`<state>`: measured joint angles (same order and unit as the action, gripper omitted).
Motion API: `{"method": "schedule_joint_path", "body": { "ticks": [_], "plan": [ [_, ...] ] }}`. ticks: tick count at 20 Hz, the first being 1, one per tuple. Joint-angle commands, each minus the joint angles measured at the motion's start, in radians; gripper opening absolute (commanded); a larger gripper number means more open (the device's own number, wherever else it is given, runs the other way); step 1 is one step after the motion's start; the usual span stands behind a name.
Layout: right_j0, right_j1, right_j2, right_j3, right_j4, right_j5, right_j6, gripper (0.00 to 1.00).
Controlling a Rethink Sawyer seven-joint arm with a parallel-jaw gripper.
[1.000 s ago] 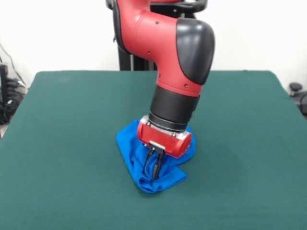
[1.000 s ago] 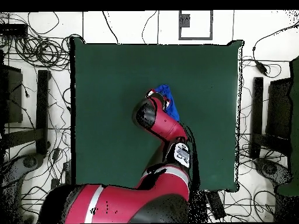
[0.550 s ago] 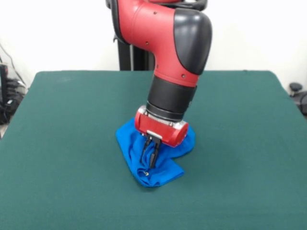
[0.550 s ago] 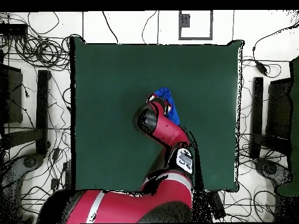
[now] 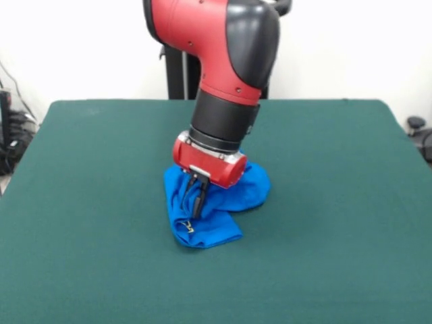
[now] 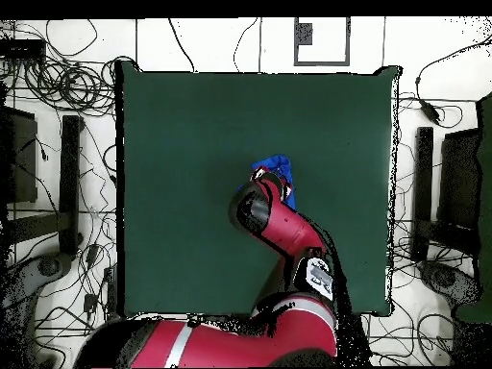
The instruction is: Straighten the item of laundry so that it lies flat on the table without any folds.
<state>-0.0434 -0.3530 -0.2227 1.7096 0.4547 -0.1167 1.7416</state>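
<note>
Green counter [image 5: 81, 202] is carrying a bunched blue shirt [image 5: 229, 196]. I am seeing my tool [image 5: 198, 202] pinching its folds, so I am advising pulling low and slowly.

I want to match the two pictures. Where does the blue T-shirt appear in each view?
Front view: blue T-shirt bunched near the table's middle, partly behind the gripper.
Overhead view: T-shirt just right of centre, mostly under the arm.
Shared landmark: the green table.

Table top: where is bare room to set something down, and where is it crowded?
The table is bare along every edge, on all sides of the shirt. It is crowded only near the middle, where the claw presses into the bunched shirt beneath the arm.
</note>
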Motion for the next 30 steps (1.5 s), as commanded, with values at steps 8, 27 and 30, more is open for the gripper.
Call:
{"method": "schedule_joint_path", "body": {
  "ticks": [8, 27, 30],
  "plan": [
    [-0.024, -0.012, 0.147, 0.160, -0.037, -0.035, 0.269, 0.00],
    [-0.003, -0.061, 0.132, 0.199, -0.003, 0.019, 0.259, 1.00],
    [-0.008, -0.076, 0.134, 0.205, -0.007, 0.035, 0.249, 1.00]
  ]
}}
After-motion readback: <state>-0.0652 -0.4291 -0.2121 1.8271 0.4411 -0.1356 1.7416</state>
